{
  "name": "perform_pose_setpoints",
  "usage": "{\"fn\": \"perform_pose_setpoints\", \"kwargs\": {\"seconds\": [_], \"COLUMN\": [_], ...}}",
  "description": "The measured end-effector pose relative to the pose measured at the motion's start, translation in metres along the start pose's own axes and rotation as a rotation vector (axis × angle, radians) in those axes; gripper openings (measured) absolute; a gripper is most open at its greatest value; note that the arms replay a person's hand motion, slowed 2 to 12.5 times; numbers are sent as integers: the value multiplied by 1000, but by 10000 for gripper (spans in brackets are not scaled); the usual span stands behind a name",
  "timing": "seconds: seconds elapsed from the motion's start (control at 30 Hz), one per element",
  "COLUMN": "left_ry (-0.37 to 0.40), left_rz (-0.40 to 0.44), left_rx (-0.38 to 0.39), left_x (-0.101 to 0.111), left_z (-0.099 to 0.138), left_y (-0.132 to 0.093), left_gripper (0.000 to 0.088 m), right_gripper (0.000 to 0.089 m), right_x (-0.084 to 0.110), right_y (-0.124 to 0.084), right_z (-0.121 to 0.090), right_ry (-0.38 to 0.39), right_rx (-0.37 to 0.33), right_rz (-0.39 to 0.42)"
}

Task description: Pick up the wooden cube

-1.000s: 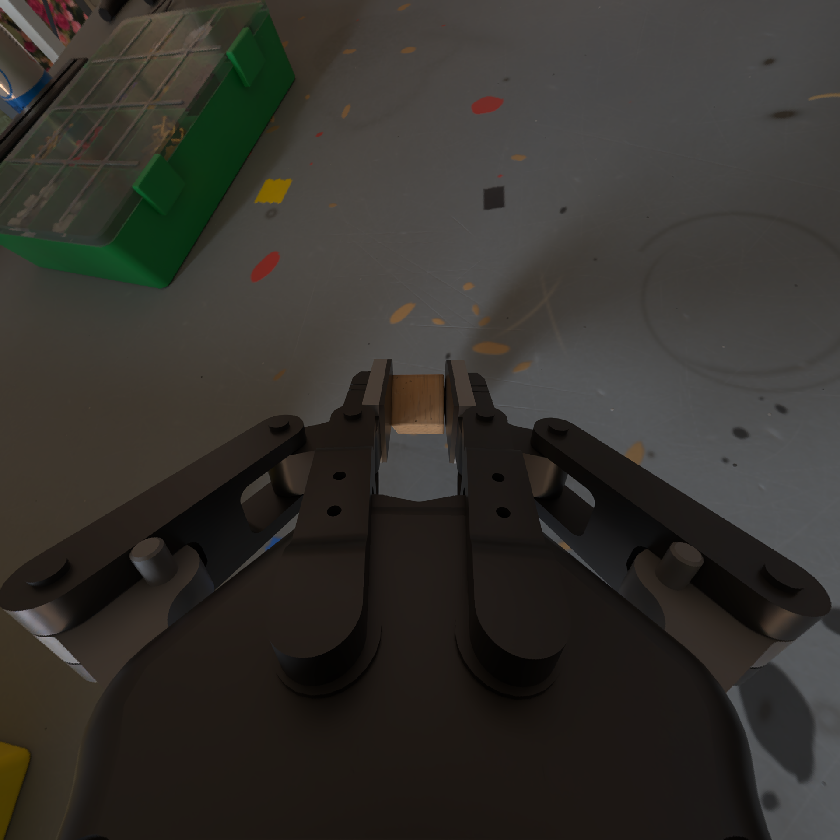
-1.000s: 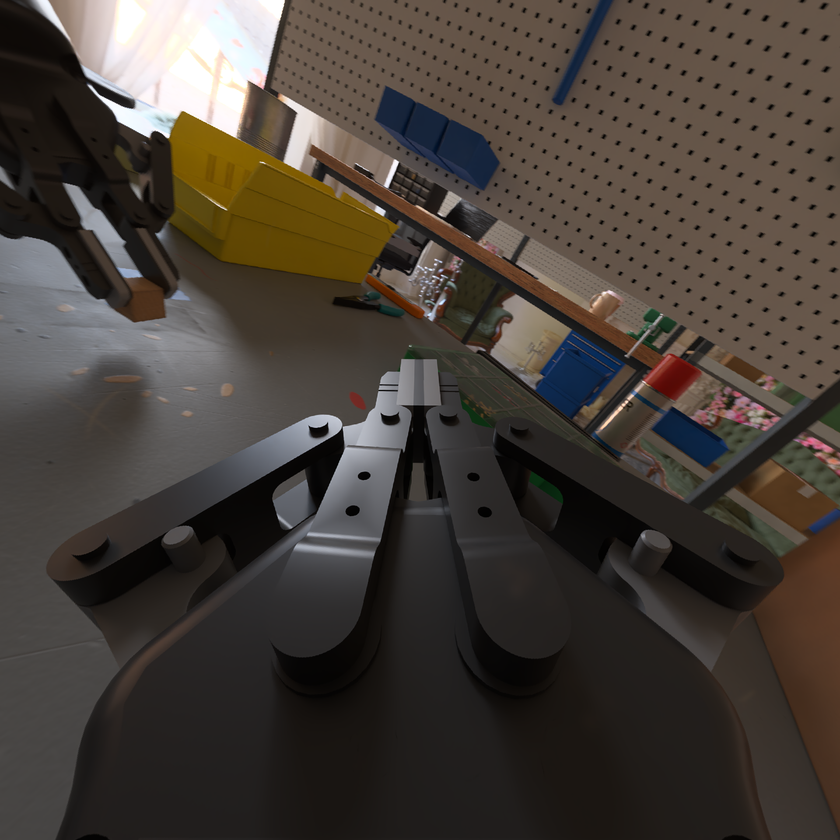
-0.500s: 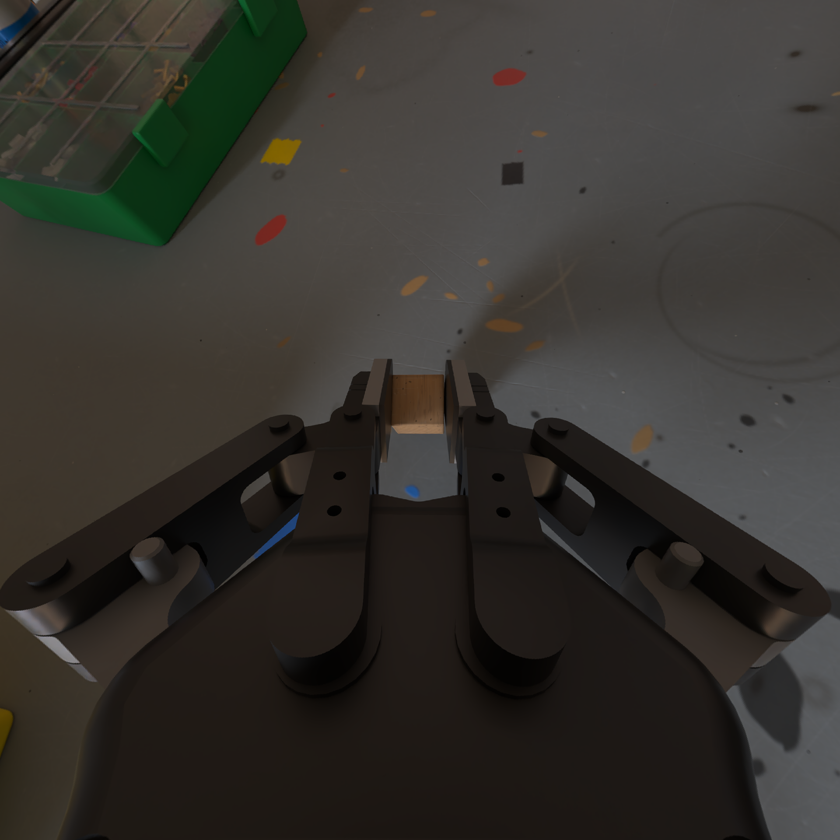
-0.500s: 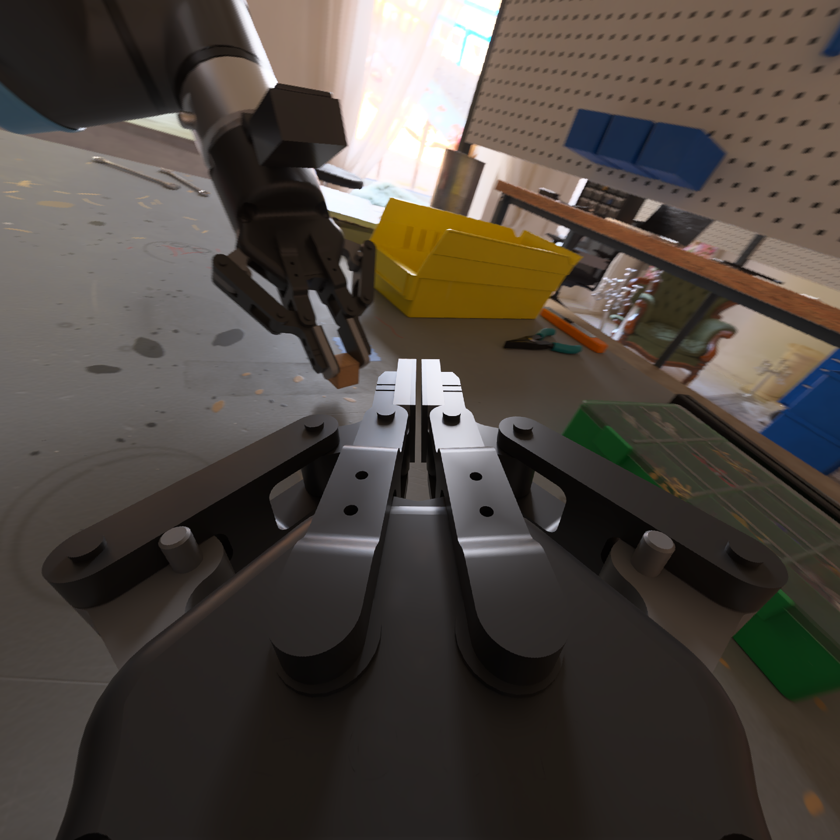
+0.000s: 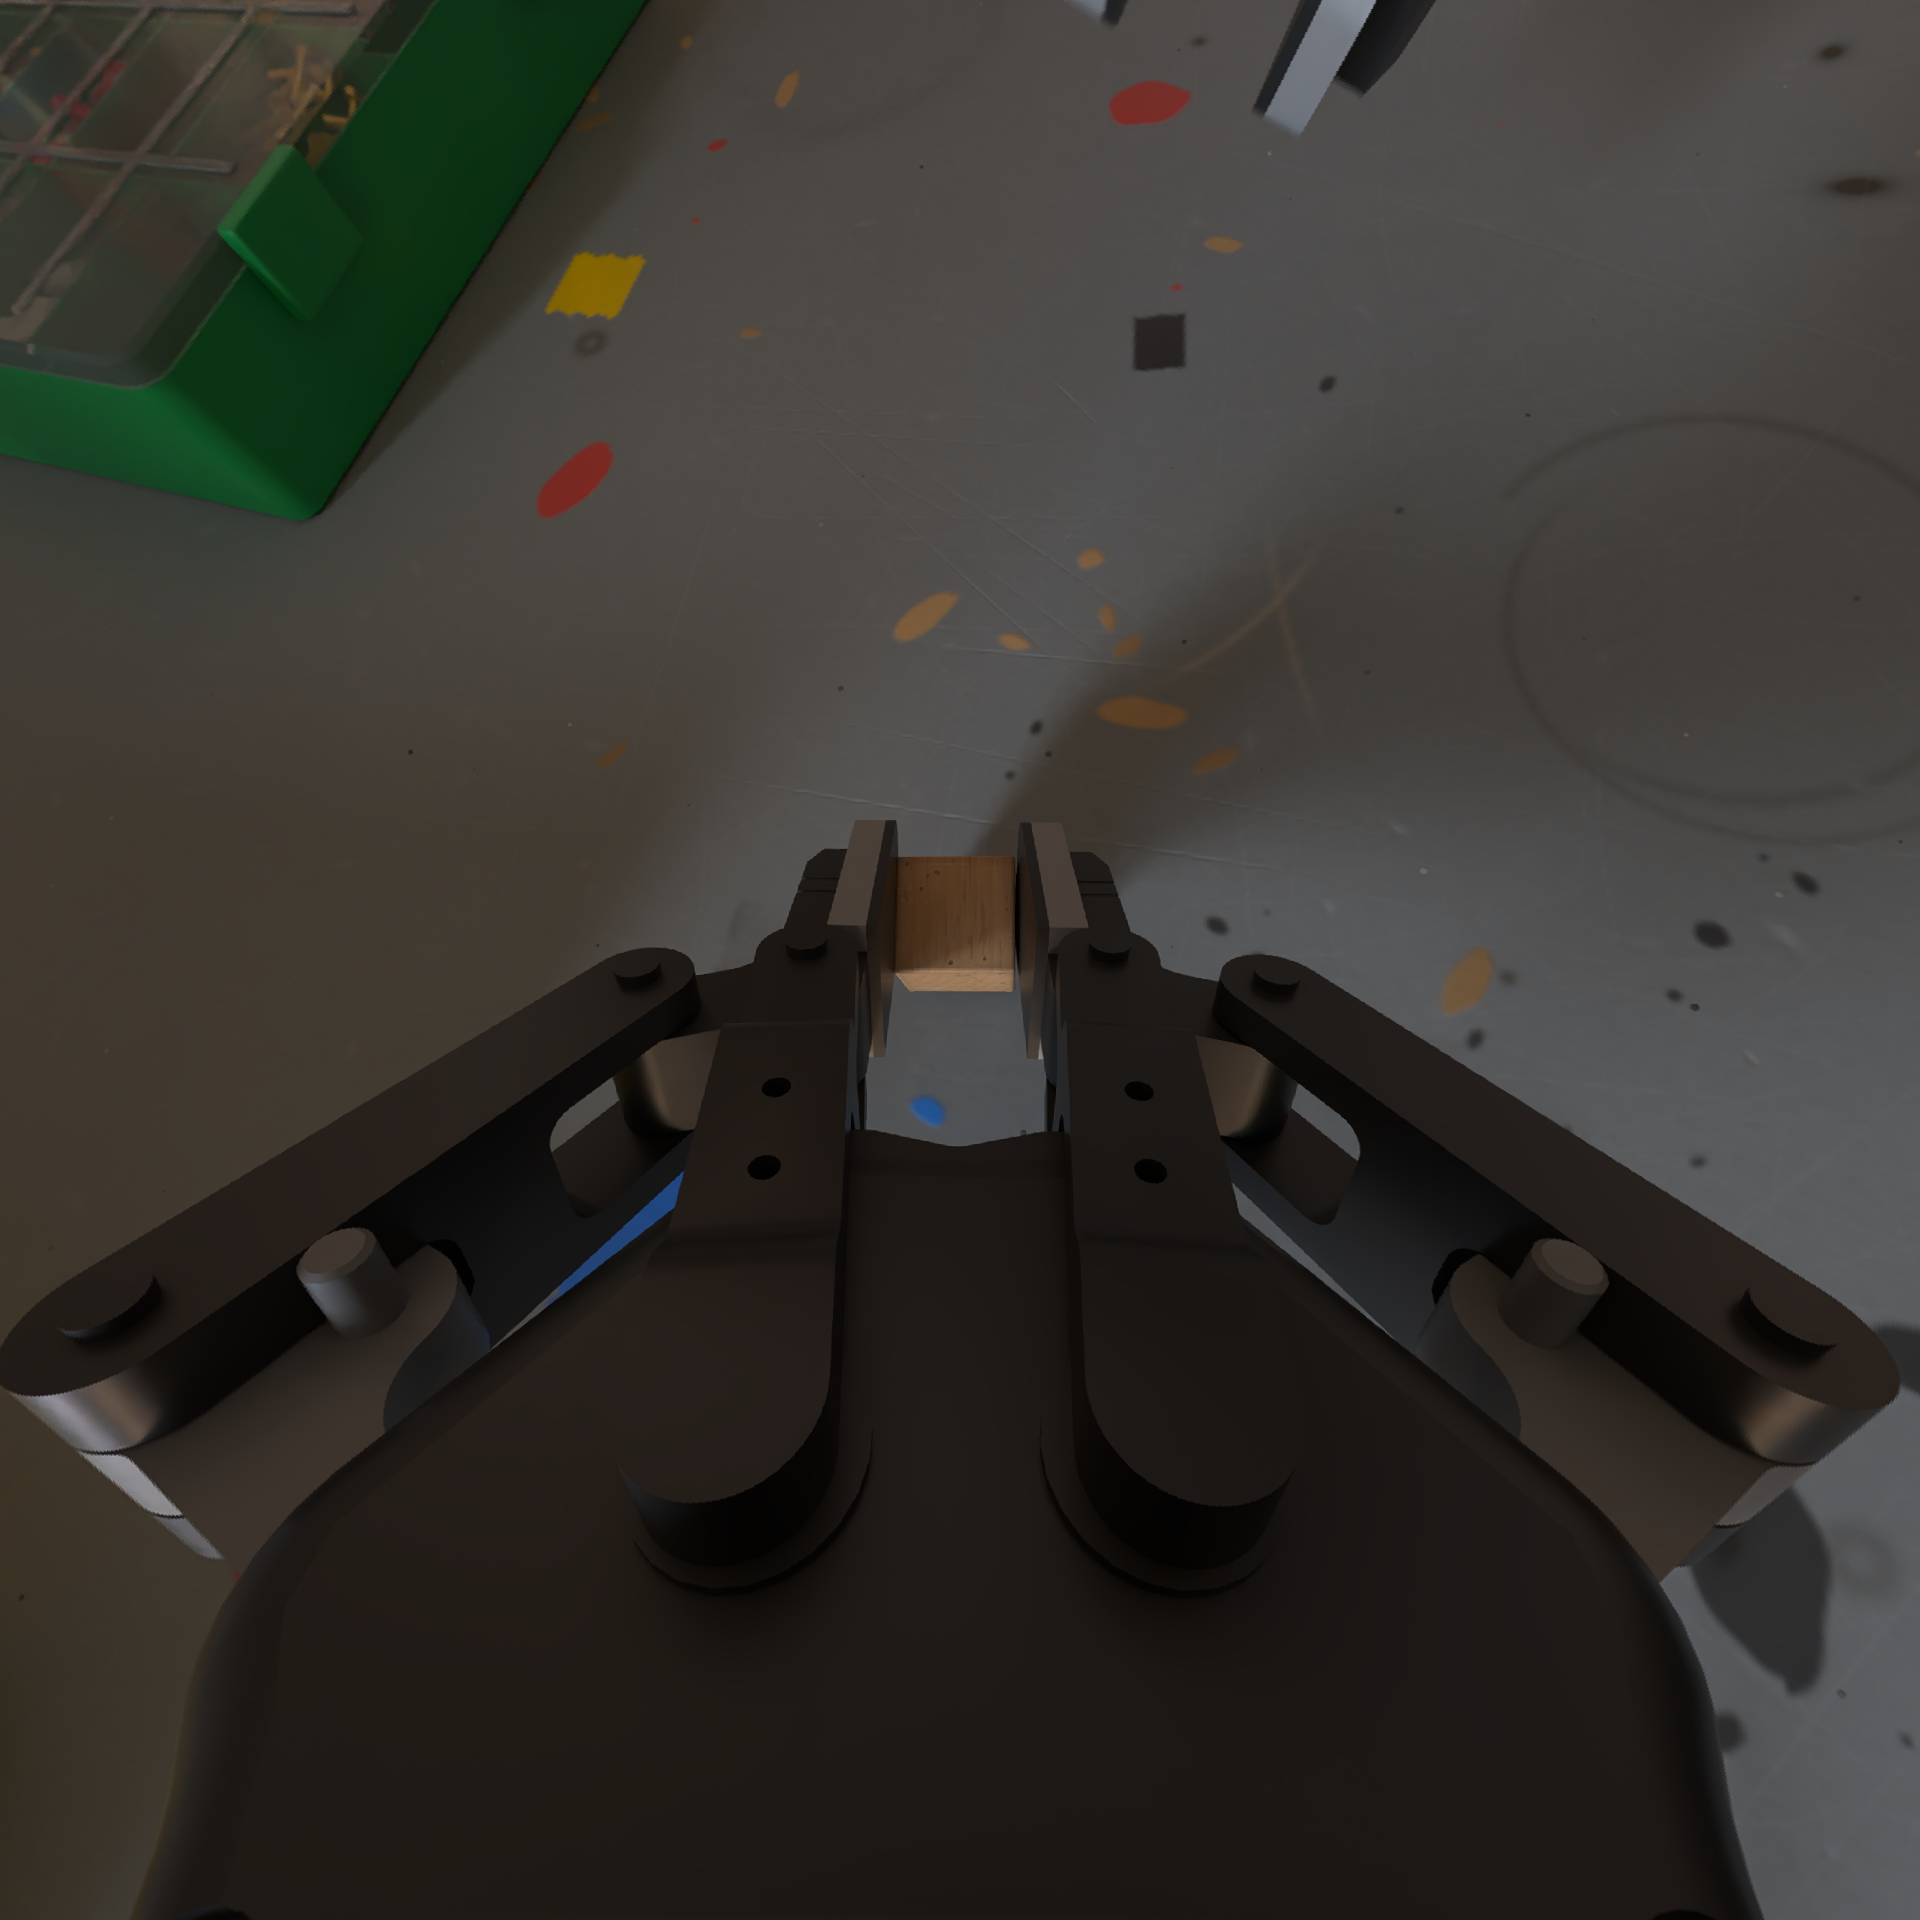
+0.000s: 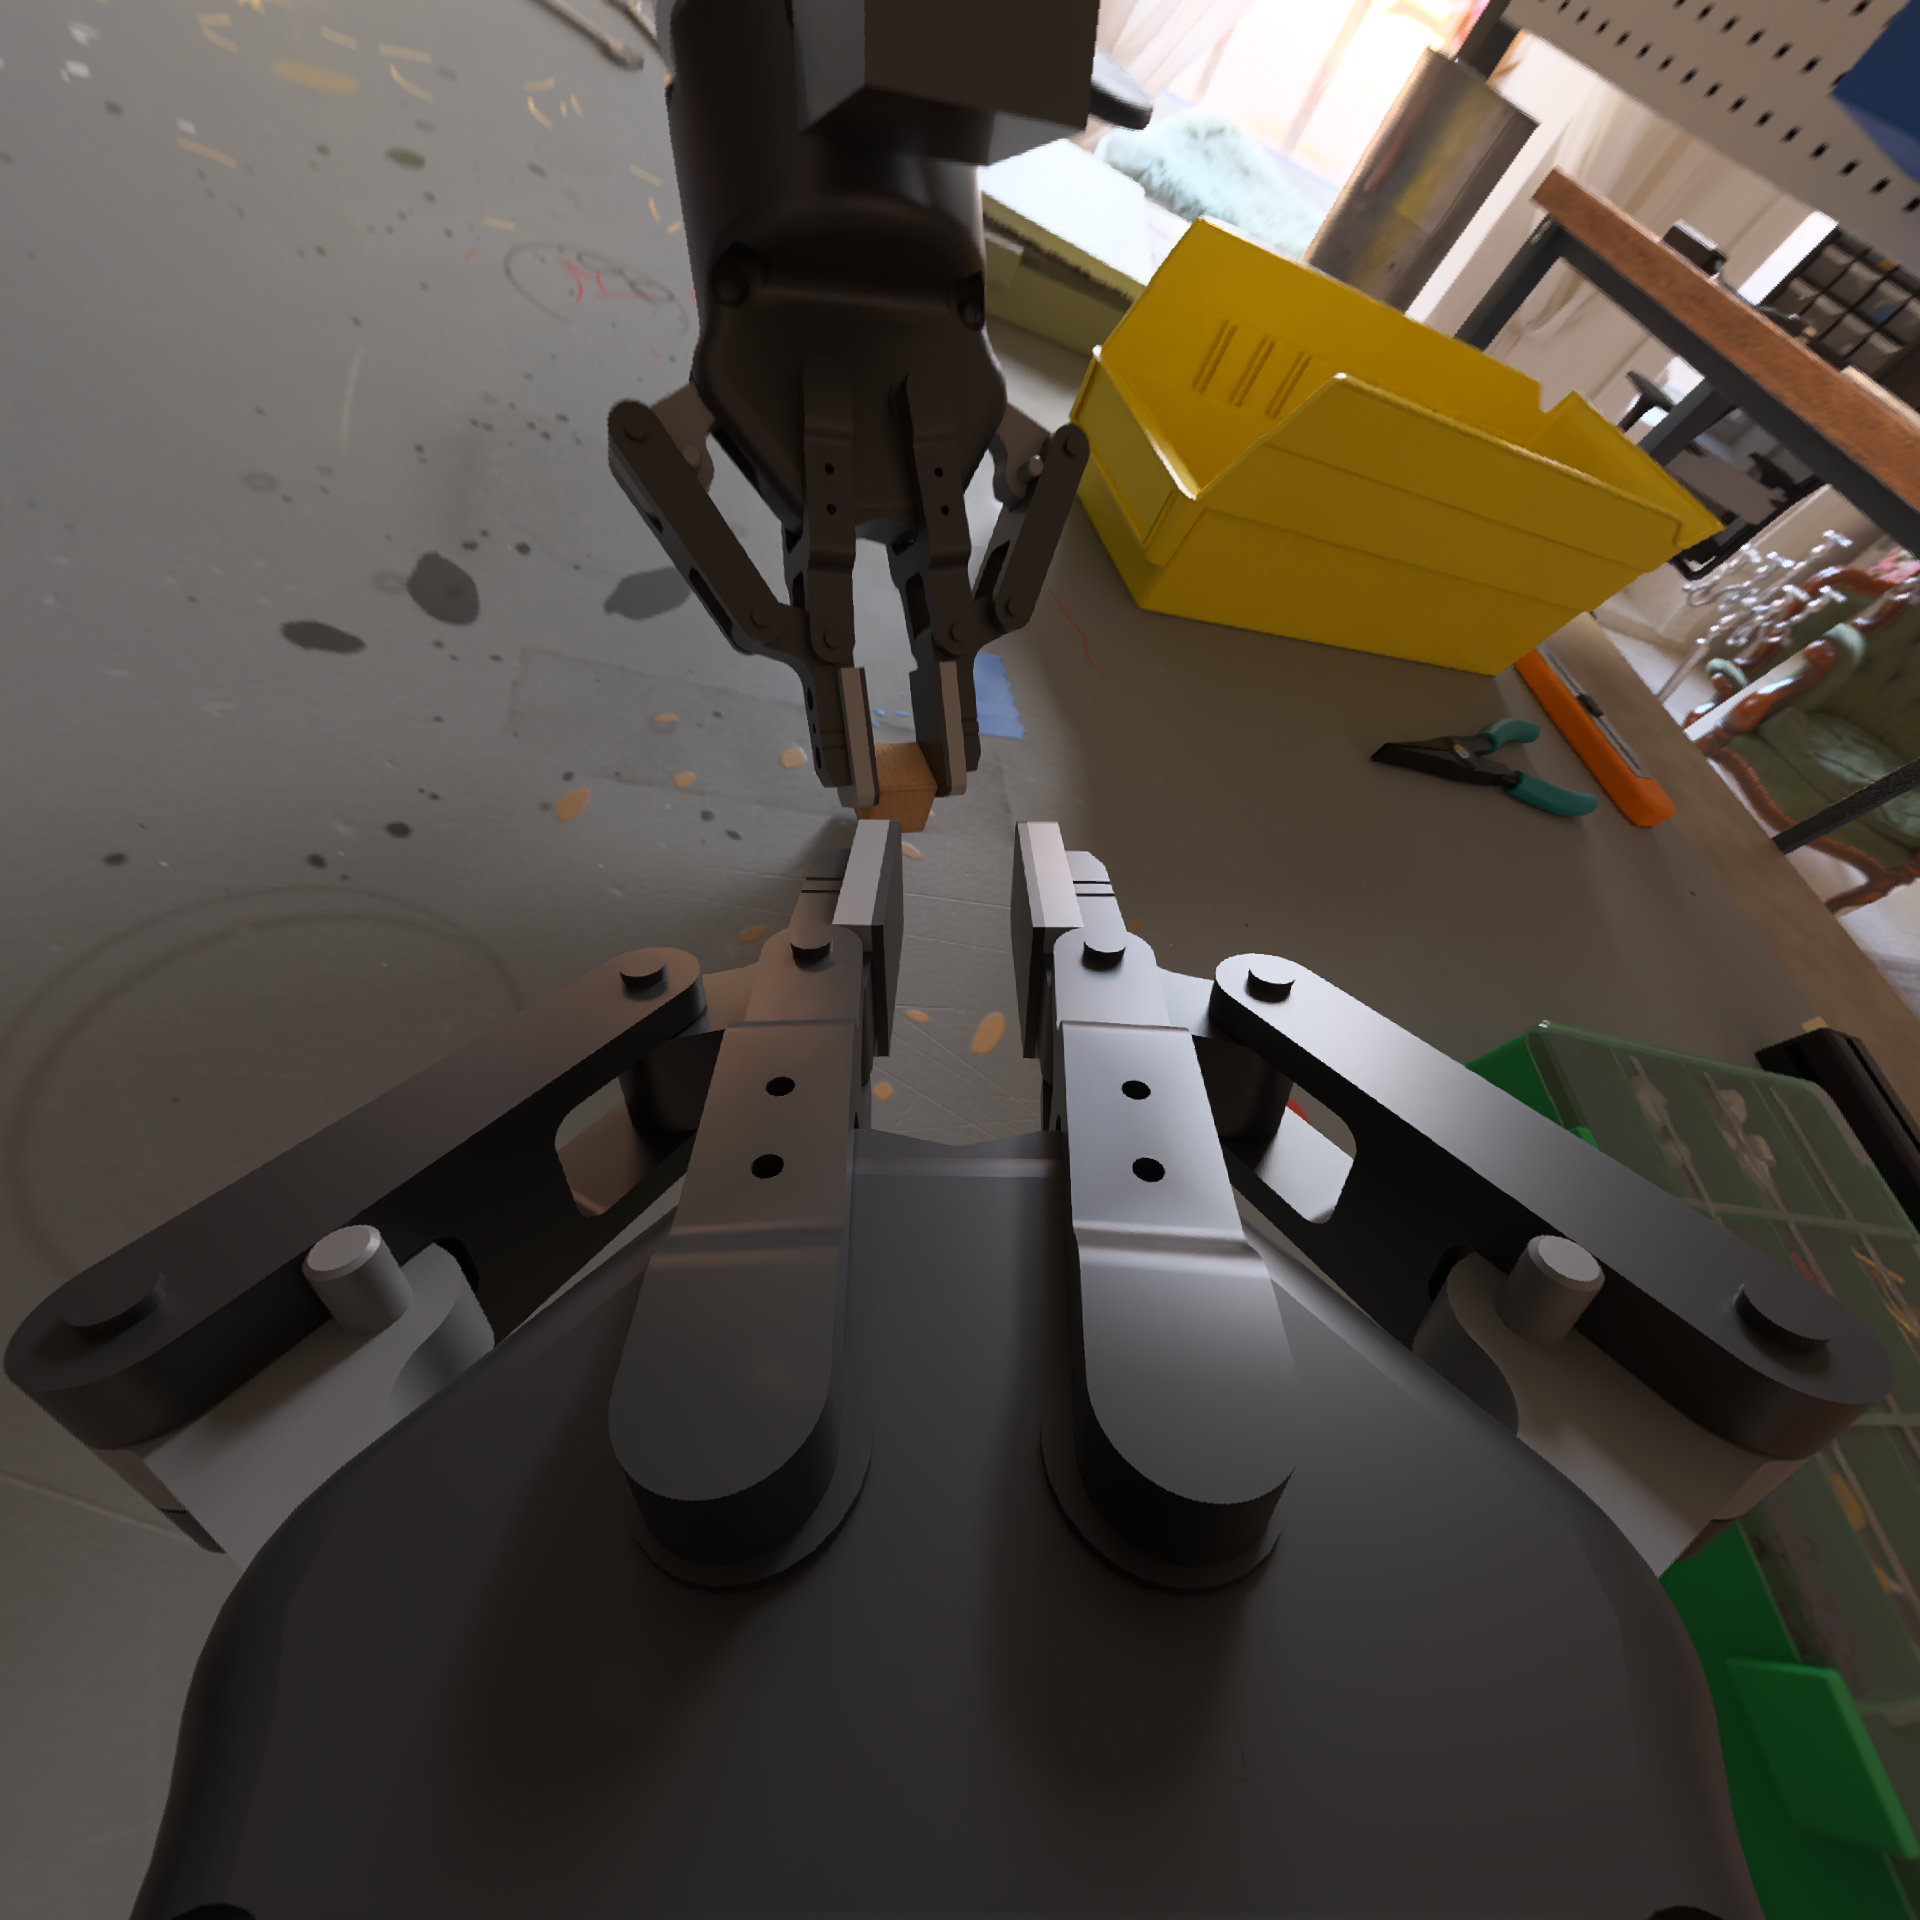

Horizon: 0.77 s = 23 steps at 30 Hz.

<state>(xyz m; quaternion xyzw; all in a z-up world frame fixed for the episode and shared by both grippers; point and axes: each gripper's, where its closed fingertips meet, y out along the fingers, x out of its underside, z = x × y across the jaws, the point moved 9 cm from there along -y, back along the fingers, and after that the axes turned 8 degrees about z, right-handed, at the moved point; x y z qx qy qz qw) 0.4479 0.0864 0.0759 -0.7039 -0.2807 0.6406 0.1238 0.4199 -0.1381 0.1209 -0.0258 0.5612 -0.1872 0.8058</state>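
Note:
The wooden cube [image 5: 955, 923] is a small light-brown block clamped between the pads of my left gripper [image 5: 958, 883], held above the grey worktop. In the right wrist view the same cube [image 6: 900, 795] hangs in the left gripper [image 6: 900, 748], which points down just beyond my right gripper [image 6: 954, 873]. My right gripper is open and empty, its fingertips a short way from the cube. Its fingertips [image 5: 1299, 73] show at the top edge of the left wrist view.
A green organiser box with a clear lid [image 5: 208, 239] lies at the left, also at the right [image 6: 1766, 1299] in the right wrist view. A yellow bin [image 6: 1382, 468], pliers [image 6: 1496, 764] and an orange tool [image 6: 1600, 748] lie beyond. The paint-spotted worktop [image 5: 1351, 520] spreads around.
My right gripper has opened from shut and swung toward the left gripper, now facing the held cube closely. My left gripper has kept the cube and drifted slightly over the worktop.

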Motion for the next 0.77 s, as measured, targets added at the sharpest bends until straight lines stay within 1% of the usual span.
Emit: {"fn": "perform_pose_setpoints", "kwargs": {"seconds": [0.1, 0.2, 0.5, 0.67, 0.77], "left_ry": [-3, -6, -14, -19, -22], "left_rz": [-3, -6, -10, -10, -14], "left_rx": [8, 15, 35, 55, 64], "left_x": [0, 1, 1, 1, 1], "left_z": [0, 1, 1, 2, 3], "left_y": [1, 1, 2, 3, 4], "left_gripper": [205, 205, 205, 205, 205], "right_gripper": [213, 227, 248, 283, 293], "right_x": [2, 3, 5, 7, 11], "right_y": [9, 17, 41, 50, 53], "right_z": [5, 11, 24, 32, 36], "right_ry": [-18, -14, 70, 96, 105], "right_rx": [-33, -64, -190, -238, -254], "right_rz": [-41, -67, -96, -150, -189]}}
